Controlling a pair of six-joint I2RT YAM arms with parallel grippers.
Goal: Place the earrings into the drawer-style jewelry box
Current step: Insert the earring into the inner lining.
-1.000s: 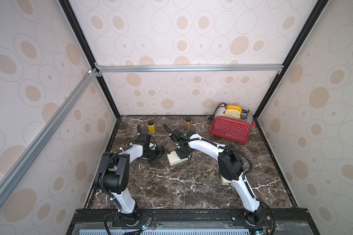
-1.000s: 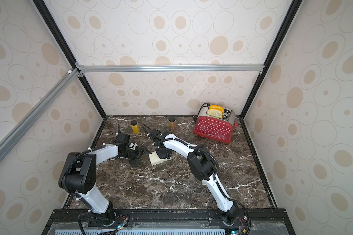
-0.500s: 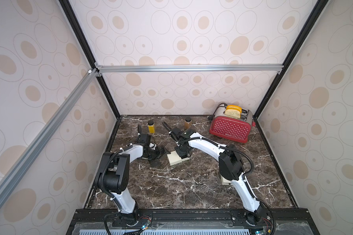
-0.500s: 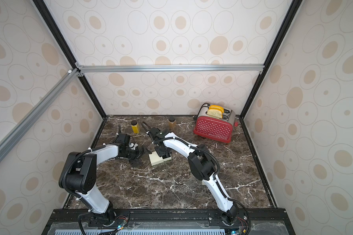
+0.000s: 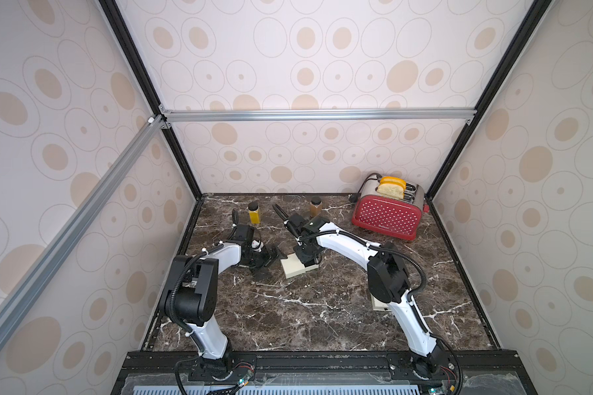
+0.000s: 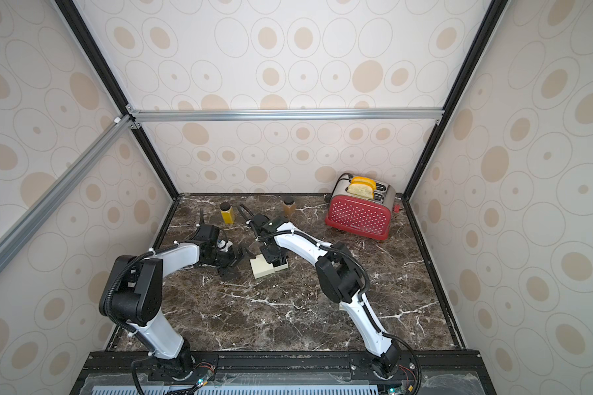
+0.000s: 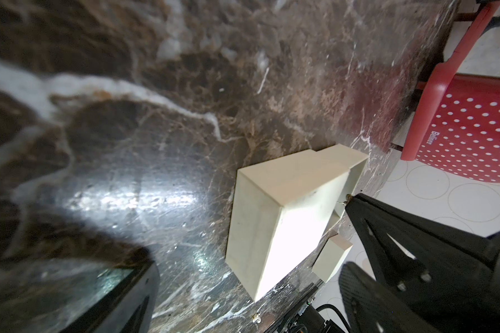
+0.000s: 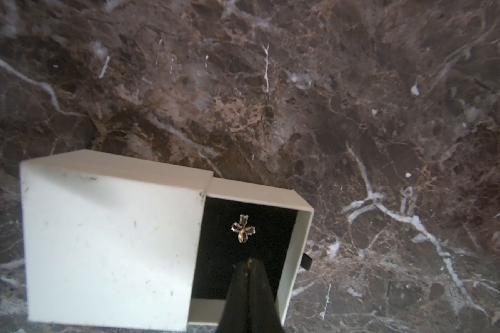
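I have my right gripper [image 8: 249, 264] pinched shut on what looks like the second earring [image 8: 250, 260], directly above the open drawer [image 8: 296, 253] at the right end of the jewelry box [image 5: 293, 270]; the first earring [image 8: 243, 229] lies inside; my left gripper [image 5: 269, 264] gapes wide just left.

**Both arms reach forward, their grippers near each other but apart.**

The white-and-black left arm [image 5: 226, 254] sits low with its elbow folded, the forearm angled in toward its partner. Its black left gripper [image 5: 269, 264] is held low, jaws spread wide with nothing between them. The white-and-black right arm [image 5: 343, 243] arches up and over from its base. Its wrist is bent so the black right gripper [image 8: 249, 264] points steeply down, jaws pressed together, with a small gold earring [image 7: 348, 197] pinched at the very tips.
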